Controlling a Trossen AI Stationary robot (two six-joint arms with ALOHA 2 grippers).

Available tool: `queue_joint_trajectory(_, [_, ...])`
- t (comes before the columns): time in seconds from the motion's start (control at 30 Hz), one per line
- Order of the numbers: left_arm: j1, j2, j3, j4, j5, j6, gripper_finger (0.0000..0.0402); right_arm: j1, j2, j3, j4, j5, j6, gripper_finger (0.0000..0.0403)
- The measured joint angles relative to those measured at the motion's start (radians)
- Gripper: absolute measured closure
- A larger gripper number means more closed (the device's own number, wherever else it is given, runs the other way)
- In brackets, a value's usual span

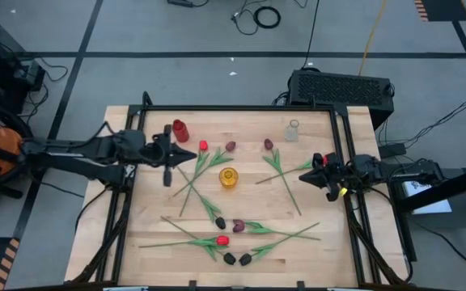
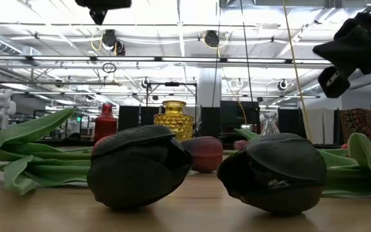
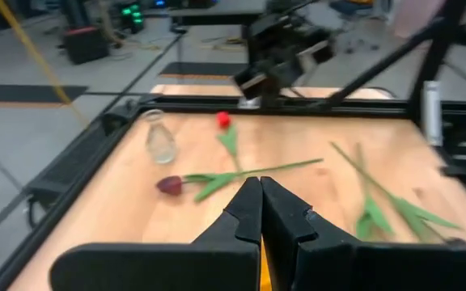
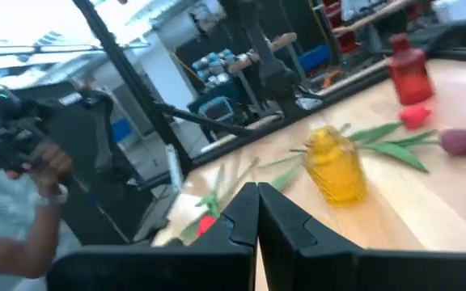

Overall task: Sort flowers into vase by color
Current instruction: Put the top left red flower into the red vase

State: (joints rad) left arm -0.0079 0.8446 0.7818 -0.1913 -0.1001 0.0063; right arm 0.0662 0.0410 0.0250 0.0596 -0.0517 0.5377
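Tulips with thin green stems lie flat across the wooden table [image 1: 144, 242]. Red heads [image 1: 203, 146] [image 1: 222, 240], maroon heads [image 1: 230, 146] [image 1: 269, 144] and black heads [image 1: 230, 259] [image 2: 137, 164] show. A red vase [image 1: 180, 129], a yellow vase [image 1: 228, 177] and a clear vase [image 1: 292, 130] stand upright among them. My left gripper [image 1: 191, 155] [image 3: 260, 202] hangs shut above the table's left part, beside the red vase. At the right edge my right gripper [image 1: 310, 164] [image 4: 257, 206] hovers shut. Neither holds anything.
A black frame [image 1: 241, 108] runs around the tabletop. A black box [image 1: 340, 87] sits past the far right corner. In the right wrist view a person's hand [image 4: 47, 166] holds a device beyond the table's left side.
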Motion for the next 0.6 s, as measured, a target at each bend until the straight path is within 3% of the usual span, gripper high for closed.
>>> queue_joint_trajectory(0.2, [0.0,0.055,0.0,0.091,-0.025,0.001,0.04,0.001,0.032,0.003,0.169,0.069,-0.056,0.0403])
queue_joint_trajectory(0.3, [0.0,0.075,0.0,0.114,-0.026,0.0,0.04,0.0,0.056,0.062,0.151,0.086,-0.111,0.0403])
queue_joint_trajectory(0.43, [0.0,0.099,0.0,0.156,-0.027,-0.001,0.04,0.0,0.141,0.266,-0.052,0.086,-0.169,0.0403])
queue_joint_trajectory(0.6, [0.001,0.11,0.0,0.239,-0.028,0.01,0.04,0.0,0.343,0.656,-0.38,0.114,-0.258,0.0403])
